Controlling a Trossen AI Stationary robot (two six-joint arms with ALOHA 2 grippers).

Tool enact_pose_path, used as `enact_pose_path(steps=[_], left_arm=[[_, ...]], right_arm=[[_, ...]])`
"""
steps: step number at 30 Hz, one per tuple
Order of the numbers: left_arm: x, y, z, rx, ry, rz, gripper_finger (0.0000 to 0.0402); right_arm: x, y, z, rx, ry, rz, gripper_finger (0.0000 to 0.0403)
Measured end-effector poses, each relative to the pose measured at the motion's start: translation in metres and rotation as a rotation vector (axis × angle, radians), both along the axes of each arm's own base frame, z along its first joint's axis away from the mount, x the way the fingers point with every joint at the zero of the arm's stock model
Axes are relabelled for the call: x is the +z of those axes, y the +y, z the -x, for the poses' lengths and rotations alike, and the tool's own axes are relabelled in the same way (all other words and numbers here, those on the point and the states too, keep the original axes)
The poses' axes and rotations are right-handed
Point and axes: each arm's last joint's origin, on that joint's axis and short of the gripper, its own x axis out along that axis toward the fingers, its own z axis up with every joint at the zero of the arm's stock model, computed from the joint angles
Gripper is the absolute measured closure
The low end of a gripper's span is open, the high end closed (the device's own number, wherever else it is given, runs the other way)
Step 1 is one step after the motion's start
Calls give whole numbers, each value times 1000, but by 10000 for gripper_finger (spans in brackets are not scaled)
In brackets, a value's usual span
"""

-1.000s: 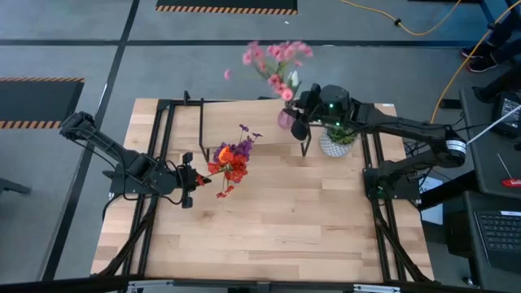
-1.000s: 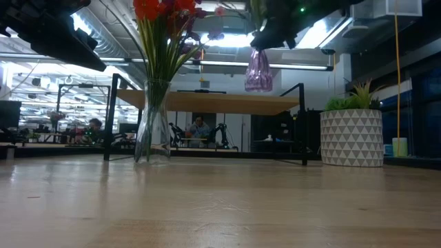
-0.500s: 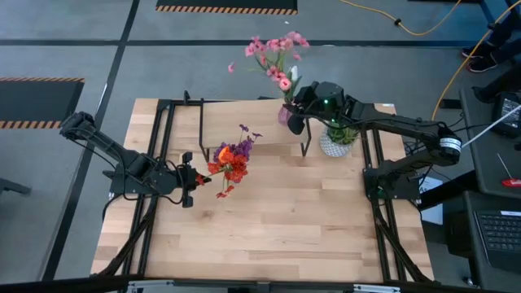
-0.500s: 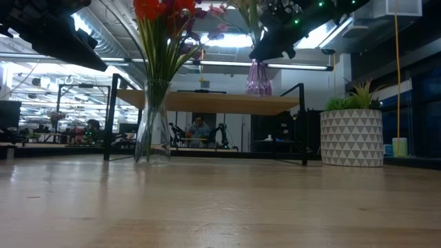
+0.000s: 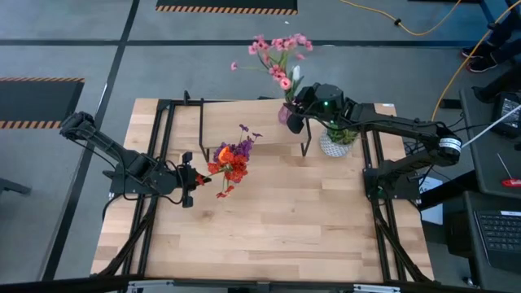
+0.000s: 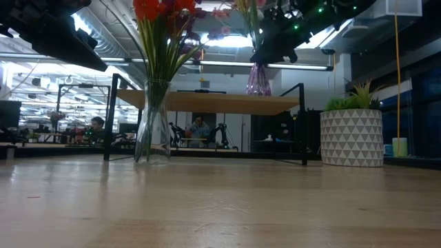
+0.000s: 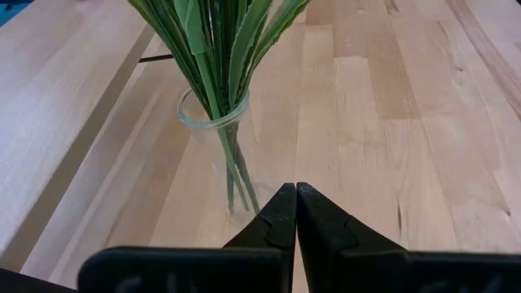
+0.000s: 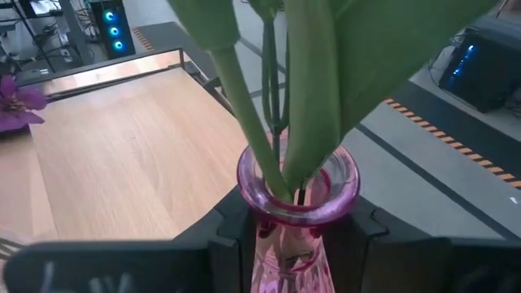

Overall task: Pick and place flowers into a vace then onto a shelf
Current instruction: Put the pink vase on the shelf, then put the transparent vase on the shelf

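A pink glass vase (image 8: 286, 244) with pink flowers (image 5: 281, 53) on green stems is in my right gripper (image 8: 297, 232), which is shut on it over the shelf (image 6: 207, 102), a light-wood board on black legs. In the low view the pink vase (image 6: 259, 79) stands upright with its base at the board's top. A clear vase (image 5: 213, 172) with red, orange and purple flowers (image 5: 234, 160) stands on its base on the table. My left gripper (image 7: 295, 195) is shut and touches nothing, just left of the clear vase (image 7: 213, 114). My right gripper pinches the pink vase by its neck (image 8: 286, 218), just below the rim, with one finger (image 8: 228, 236) on each side. The fingers come level from the table's right side. The vase is upright and its base (image 6: 259, 92) meets the shelf board.
A round green plant in a white patterned pot (image 5: 335, 140) stands on the table just right of the shelf, under my right arm. The shelf's black legs (image 6: 303, 124) stand between the vases and the pot. Bare tabletop (image 5: 285, 228) lies toward the near edge.
My right gripper has carried the pink vase down and a little toward the far edge, staying shut on it. The vase hung tilted above the shelf a second ago; now it is upright with its base at the board.
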Motion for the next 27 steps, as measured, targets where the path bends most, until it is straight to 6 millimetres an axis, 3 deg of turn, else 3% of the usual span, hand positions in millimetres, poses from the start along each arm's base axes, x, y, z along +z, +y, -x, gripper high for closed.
enact_pose_path(steps=[10,18,27], left_arm=[[0,0,0,0,0,0,393],[0,0,0,0,0,0,393],[0,0,0,0,0,0,393]], right_arm=[[-1,0,0,2,5,2,302],[-5,0,1,3,43,-15,228],[-5,1,2,5,49,-17,214]])
